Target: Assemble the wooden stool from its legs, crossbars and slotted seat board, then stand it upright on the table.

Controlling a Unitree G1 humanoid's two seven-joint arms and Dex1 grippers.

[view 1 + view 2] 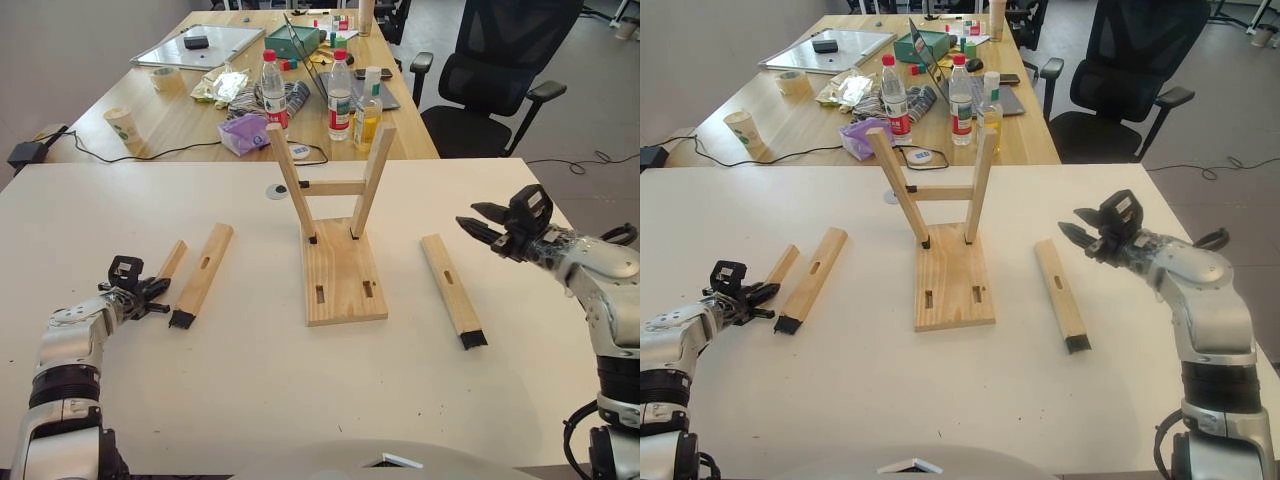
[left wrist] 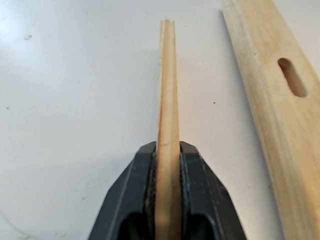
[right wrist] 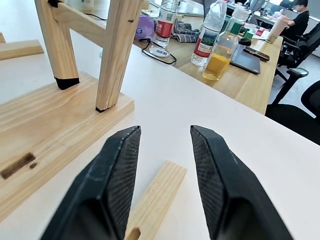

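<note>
The slotted seat board (image 1: 345, 285) lies flat mid-table with two legs (image 1: 372, 180) standing in it, joined by a crossbar (image 1: 335, 187). Left of it lie a loose slotted leg (image 1: 203, 272) and a thin crossbar (image 1: 172, 260). My left gripper (image 1: 150, 295) is shut on the near end of that thin crossbar (image 2: 167, 90), which rests on the table beside the leg (image 2: 280, 100). Another loose leg (image 1: 452, 303) lies right of the board. My right gripper (image 1: 490, 228) hovers open above and right of this leg's far end (image 3: 155, 205), holding nothing.
Behind the white table stands a wooden desk (image 1: 170, 125) with bottles (image 1: 340, 95), a paper cup (image 1: 122, 125), cables and clutter. A black office chair (image 1: 500, 70) sits at the back right. A round cable port (image 1: 277, 191) lies behind the board.
</note>
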